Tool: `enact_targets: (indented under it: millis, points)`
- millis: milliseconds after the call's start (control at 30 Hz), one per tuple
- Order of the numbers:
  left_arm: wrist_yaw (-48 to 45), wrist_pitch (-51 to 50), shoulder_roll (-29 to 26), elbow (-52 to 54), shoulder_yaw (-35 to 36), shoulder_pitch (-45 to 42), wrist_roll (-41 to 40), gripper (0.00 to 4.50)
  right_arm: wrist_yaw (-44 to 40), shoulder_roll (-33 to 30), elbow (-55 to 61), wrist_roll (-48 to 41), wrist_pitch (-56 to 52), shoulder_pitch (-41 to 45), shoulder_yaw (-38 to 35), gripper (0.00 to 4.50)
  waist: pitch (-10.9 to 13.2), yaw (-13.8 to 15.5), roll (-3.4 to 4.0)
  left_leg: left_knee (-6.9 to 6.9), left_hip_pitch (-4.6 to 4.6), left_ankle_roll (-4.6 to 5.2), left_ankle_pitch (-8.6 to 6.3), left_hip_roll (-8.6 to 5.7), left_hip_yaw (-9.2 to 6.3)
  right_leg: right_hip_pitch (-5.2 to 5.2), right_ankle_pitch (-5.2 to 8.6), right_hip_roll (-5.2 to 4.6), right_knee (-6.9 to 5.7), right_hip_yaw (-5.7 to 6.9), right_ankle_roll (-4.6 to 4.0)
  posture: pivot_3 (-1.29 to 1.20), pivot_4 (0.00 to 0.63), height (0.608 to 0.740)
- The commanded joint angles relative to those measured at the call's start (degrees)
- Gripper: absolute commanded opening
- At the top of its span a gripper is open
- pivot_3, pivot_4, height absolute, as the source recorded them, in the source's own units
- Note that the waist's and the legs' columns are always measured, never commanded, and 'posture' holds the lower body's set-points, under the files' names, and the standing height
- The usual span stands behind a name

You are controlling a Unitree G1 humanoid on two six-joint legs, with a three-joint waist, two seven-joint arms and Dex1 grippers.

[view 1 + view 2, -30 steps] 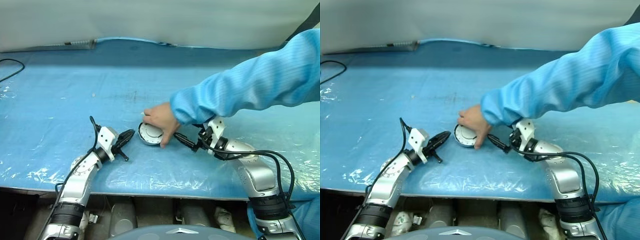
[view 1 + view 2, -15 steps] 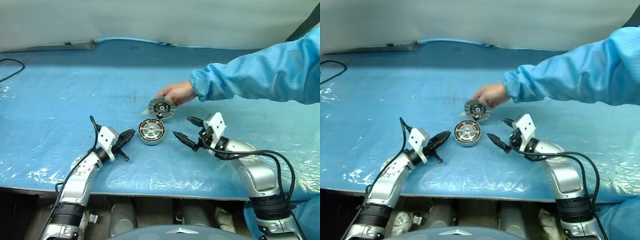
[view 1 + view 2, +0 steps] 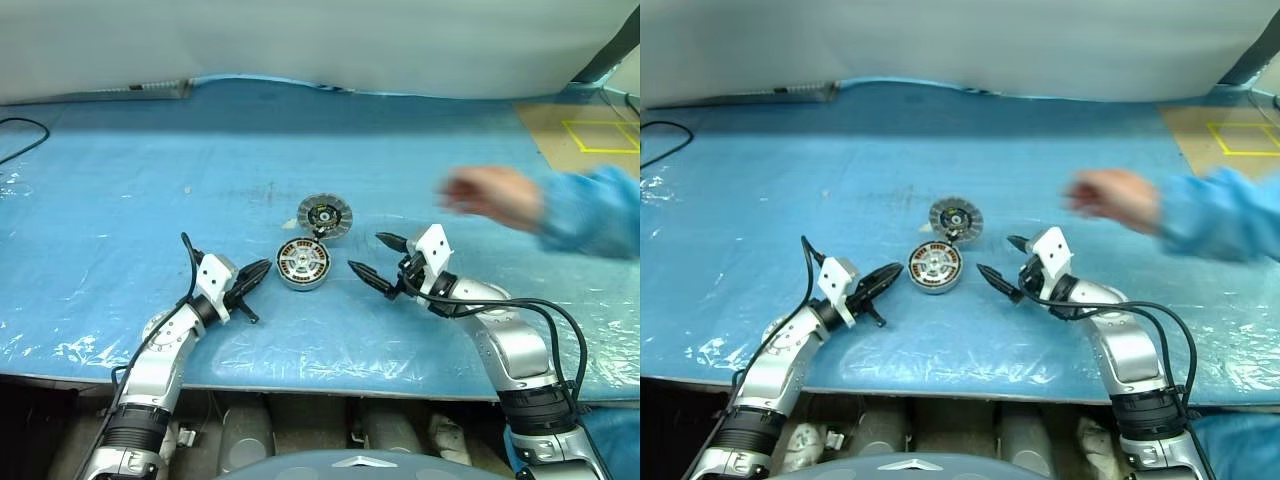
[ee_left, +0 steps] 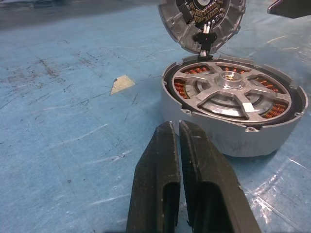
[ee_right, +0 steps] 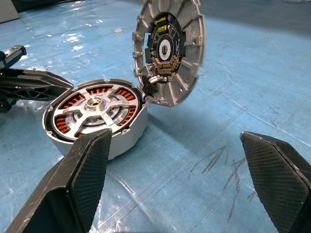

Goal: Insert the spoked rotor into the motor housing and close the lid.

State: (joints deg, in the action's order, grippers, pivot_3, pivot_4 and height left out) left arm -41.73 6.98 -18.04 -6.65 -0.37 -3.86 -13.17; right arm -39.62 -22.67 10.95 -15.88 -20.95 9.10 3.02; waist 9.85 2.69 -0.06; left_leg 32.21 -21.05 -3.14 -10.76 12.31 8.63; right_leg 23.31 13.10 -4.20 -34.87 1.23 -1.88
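Left gripper (image 3: 262,268) is sitting pinched together, empty, just beside the motor housing (image 3: 303,264); right gripper (image 3: 381,261) is gaping wide on the other side. Spoked rotor (image 4: 232,92) is already lying in the copper-ringed cup, and the ribbed lid (image 3: 325,215) is leaning tilted against its far rim, slightly nearer the right gripper.

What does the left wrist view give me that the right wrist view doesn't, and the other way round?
Left wrist view: the left claw, shut, pointing at the motor housing's side wall, and a small tan scrap on the blue mat beside it.
Right wrist view: the right claw, wide open, and the lid's whole ribbed face with its black centre.
Both: the spoked rotor sitting inside the housing, copper windings between its spokes, and the lid tilted up at the housing's rim, not closed.
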Motion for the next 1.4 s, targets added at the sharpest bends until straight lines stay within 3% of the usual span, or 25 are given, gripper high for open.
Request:
enact_targets:
  millis: [33, 100, 167, 533, 800, 1167, 1400]
  points:
    - [-0.15, 0.44, -0.24, 1.85, 0.41, -0.03, -0.98, 0.23, 1.13, 0.35, -1.61, 0.18, 0.33, 1.08, -0.44, 4.47, 0.00, 0.00, 0.00, 0.00, 0.00, 0.00, 0.00, 0.00, 0.00, 0.00, 0.00, 0.00, 0.00, 0.00, 0.00, 0.00, 0.150, 0.740]
    - [-0.16, 0.49, -0.22, 1.85, 0.39, 0.04, -1.02, 0.23, 3.39, 0.57, -4.93, 2.22, -0.16, 2.26, -0.13, 4.47, 0.00, -0.04, 0.00, 0.01, 0.00, 0.00, 0.00, 0.00, 0.00, 0.00, 0.00, 0.00, 0.00, 0.00, 0.00, 0.00, 0.150, 0.740]
    - [-0.15, 0.65, -0.12, 1.59, 0.29, -0.05, -0.93, 0.23, 6.39, 1.24, -10.67, 5.10, 1.20, 4.84, 0.13, 3.92, 0.00, -0.06, 0.00, 0.03, 0.01, 0.00, 0.00, -0.01, 0.00, -0.01, 0.00, 0.00, -0.03, 0.00, 0.00, 0.00, 0.150, 0.740]
    - [0.07, 0.55, -0.21, 2.05, 0.54, -0.03, -1.08, 0.23, 11.11, 8.27, -29.24, 7.97, 5.08, 20.98, -0.05, 0.02, -0.01, -0.19, 0.02, 0.13, -0.02, 0.00, 0.01, 0.00, 0.00, 0.03, 0.00, 0.00, -0.20, -0.01, -0.02, 0.00, 0.150, 0.740]
    - [0.56, 0.88, -0.30, 2.71, 0.80, 1.00, -1.00, 0.23, 10.18, 9.97, -21.96, 6.26, -1.45, 23.47, 0.58, 0.02, -0.01, -0.09, 0.02, 0.13, -0.03, 0.01, 0.02, 0.01, 0.00, 0.04, 0.00, 0.00, -0.21, -0.01, -0.02, 0.00, 0.150, 0.740]
    - [1.20, 0.17, -0.46, 3.30, 0.62, 0.86, -0.81, 0.23, 8.14, 9.85, -4.25, 3.38, -11.28, 17.70, 3.94, 0.02, -0.01, -0.07, 0.02, 0.13, 0.01, -0.01, 0.01, 0.01, 0.00, 0.04, 0.00, 0.00, -0.23, -0.01, -0.02, 0.00, 0.150, 0.740]
    - [1.22, 0.39, -0.37, 2.93, 0.40, 0.83, -0.61, 0.23, 9.24, 12.34, 0.84, 1.40, -15.20, 14.28, 4.86, 0.02, -0.01, -0.17, 0.02, 0.11, 0.04, -0.03, 0.01, 0.02, 0.00, 0.04, 0.00, 0.00, -0.23, -0.03, -0.01, 0.00, 0.150, 0.740]
